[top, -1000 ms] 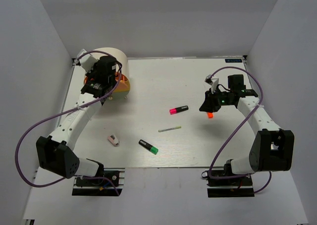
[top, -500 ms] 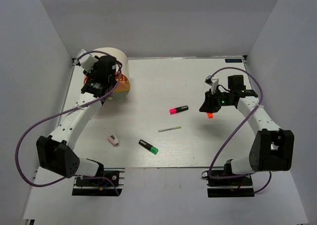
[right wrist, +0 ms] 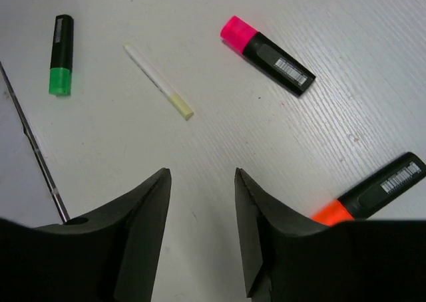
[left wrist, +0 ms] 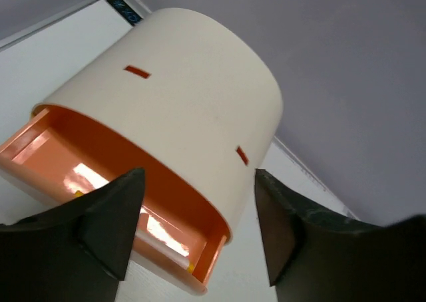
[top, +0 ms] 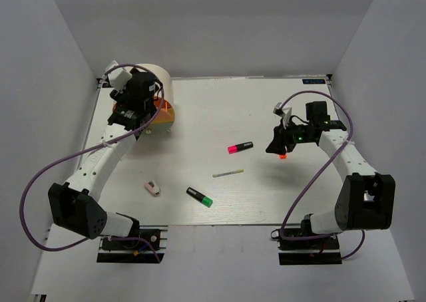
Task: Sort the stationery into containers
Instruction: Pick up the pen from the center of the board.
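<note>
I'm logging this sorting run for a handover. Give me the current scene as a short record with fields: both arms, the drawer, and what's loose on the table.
left jaws: open, empty, at the cream organizer
orange drawer: pulled out; contents unclear
right jaws: open, empty, over the table, beside the orange highlighter
loose on table: pink highlighter, green highlighter, pen, eraser, orange highlighter

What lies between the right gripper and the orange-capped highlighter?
Nothing visible. The right gripper hangs open over the table, and the orange-capped highlighter lies just beside its fingers. The pink-capped highlighter and pen lie farther off.
</note>
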`<action>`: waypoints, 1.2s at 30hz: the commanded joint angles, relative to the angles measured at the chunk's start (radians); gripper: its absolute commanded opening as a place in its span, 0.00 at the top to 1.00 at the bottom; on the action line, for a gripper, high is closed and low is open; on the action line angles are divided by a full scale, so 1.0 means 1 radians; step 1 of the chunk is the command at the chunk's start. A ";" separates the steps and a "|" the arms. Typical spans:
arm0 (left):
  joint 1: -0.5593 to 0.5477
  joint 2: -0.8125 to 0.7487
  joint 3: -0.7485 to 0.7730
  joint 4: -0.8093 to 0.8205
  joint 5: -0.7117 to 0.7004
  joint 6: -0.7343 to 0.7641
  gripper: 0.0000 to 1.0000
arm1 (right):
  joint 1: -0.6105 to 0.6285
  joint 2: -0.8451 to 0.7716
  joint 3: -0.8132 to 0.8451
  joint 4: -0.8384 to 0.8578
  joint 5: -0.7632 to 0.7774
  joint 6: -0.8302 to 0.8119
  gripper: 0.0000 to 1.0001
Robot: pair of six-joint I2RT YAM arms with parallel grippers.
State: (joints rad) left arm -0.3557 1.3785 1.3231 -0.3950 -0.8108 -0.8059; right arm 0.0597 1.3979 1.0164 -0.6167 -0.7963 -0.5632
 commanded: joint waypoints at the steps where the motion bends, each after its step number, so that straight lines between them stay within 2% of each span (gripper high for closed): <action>1: 0.003 -0.061 0.062 0.077 0.163 0.144 0.21 | 0.011 -0.007 0.014 -0.078 -0.116 -0.238 0.50; 2: 0.003 -0.073 0.062 0.087 0.197 0.163 0.11 | 0.020 -0.005 0.027 -0.118 -0.151 -0.335 0.39; 5: 0.003 -0.140 0.027 0.097 0.358 0.273 0.02 | 0.055 0.018 0.048 -0.215 -0.188 -0.537 0.29; 6: 0.003 -0.159 0.013 0.084 0.427 0.315 0.02 | 0.077 0.024 0.047 -0.247 -0.190 -0.593 0.27; 11: 0.003 -0.277 -0.113 -0.046 0.593 0.373 0.01 | 0.210 0.073 0.031 -0.198 -0.126 -0.656 0.24; 14: 0.003 -0.367 -0.208 -0.112 0.672 0.373 0.01 | 0.290 0.098 0.021 -0.076 -0.052 -0.604 0.24; 19: 0.003 -0.527 -0.410 -0.183 0.676 0.207 0.01 | 0.397 0.183 0.073 0.006 0.038 -0.534 0.24; 24: 0.003 -0.653 -0.559 -0.257 0.645 0.065 0.01 | 0.496 0.306 0.163 -0.006 0.098 -0.527 0.25; 29: 0.003 -0.682 -0.637 -0.288 0.645 -0.033 0.01 | 0.577 0.354 0.172 0.023 0.212 -0.517 0.30; 36: 0.003 -0.722 -0.699 -0.288 0.635 -0.056 0.01 | 0.641 0.394 0.142 0.072 0.310 -0.477 0.38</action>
State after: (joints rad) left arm -0.3553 0.6769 0.6304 -0.6827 -0.1711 -0.8310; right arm 0.6815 1.7737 1.1557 -0.5907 -0.5529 -1.0714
